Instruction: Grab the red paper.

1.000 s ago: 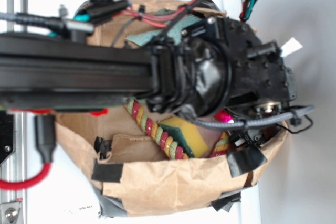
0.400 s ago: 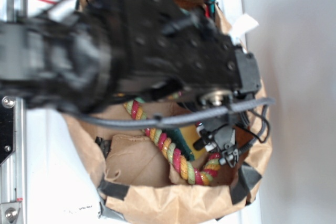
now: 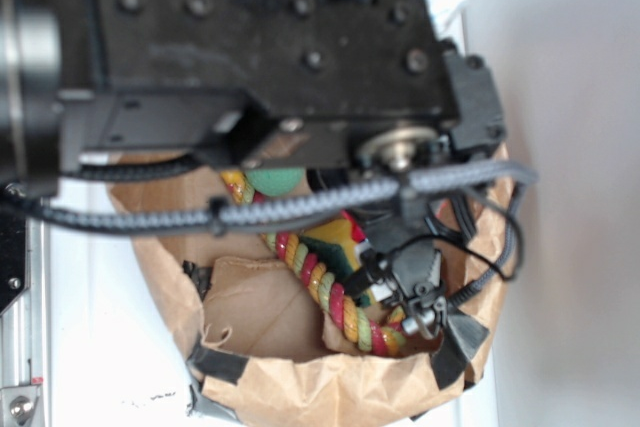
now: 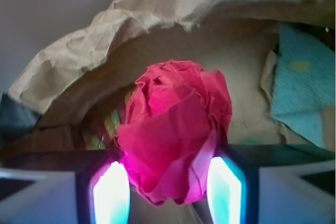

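Note:
The red paper [image 4: 176, 129], a crumpled rose-like wad, fills the middle of the wrist view and sits between my gripper's [image 4: 169, 179] two glowing pads, touching both and bulging above them. The gripper is shut on it, inside the brown paper bag [image 4: 105, 35]. From the exterior camera the gripper [image 3: 413, 292] reaches down into the bag's right side, and the arm and fingers hide the red paper there.
A red, yellow and green striped rope [image 3: 335, 297] lies across the bag floor just left of the gripper. A green ball [image 3: 275, 182] and a yellow-green sponge [image 3: 330, 237] lie beside it. A teal cloth [image 4: 302, 93] rests to the right. Bag walls [image 3: 300, 387] surround everything.
The arm has swung toward the camera and the gripper has dropped into the bag's right side. The pink-red wad visible a second ago is now hidden by the gripper in the exterior view.

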Robot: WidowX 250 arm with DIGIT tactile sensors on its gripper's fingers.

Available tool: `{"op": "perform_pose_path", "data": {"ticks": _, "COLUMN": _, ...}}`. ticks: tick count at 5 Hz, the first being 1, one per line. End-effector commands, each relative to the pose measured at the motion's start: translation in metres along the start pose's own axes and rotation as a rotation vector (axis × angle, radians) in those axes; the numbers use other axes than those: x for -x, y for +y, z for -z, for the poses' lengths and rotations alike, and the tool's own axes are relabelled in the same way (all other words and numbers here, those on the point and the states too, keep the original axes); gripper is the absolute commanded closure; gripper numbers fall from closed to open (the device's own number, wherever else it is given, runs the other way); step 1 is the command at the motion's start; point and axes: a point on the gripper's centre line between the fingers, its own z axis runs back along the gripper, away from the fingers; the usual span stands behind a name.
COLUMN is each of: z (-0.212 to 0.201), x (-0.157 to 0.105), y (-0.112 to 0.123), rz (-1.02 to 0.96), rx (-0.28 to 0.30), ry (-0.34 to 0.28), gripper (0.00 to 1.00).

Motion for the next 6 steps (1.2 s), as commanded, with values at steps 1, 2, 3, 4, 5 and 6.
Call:
{"op": "perform_pose_path", "data": {"ticks": 1, "z": -0.040, "x": 0.007, "y": 0.015, "rz": 0.102, "rx": -0.094, "ry": 0.008, "gripper": 1.00}}
{"op": "perform_pose_path", "data": {"ticks": 2, "z": -0.057, "x": 0.016, "y": 0.016, "rz": 0.148, "rx": -0.093, "ry": -0.043, "gripper": 1.00}}
{"op": "perform_pose_path", "data": {"ticks": 3, "z": -0.070, "x": 0.018, "y": 0.012, "rz": 0.176, "rx": -0.116, "ry": -0.085, "gripper": 1.00}}
{"op": "perform_pose_path", "data": {"ticks": 4, "z": -0.084, "x": 0.021, "y": 0.013, "rz": 0.184, "rx": -0.077, "ry": -0.028, "gripper": 1.00}}
{"op": "perform_pose_path", "data": {"ticks": 5, "z": -0.086, "x": 0.022, "y": 0.014, "rz": 0.180, "rx": -0.064, "ry": -0.019, "gripper": 1.00}}
{"op": "perform_pose_path", "data": {"ticks": 6, "z": -0.080, "x": 0.021, "y": 0.011, "rz": 0.178, "rx": -0.081, "ry": -0.032, "gripper": 1.00}}
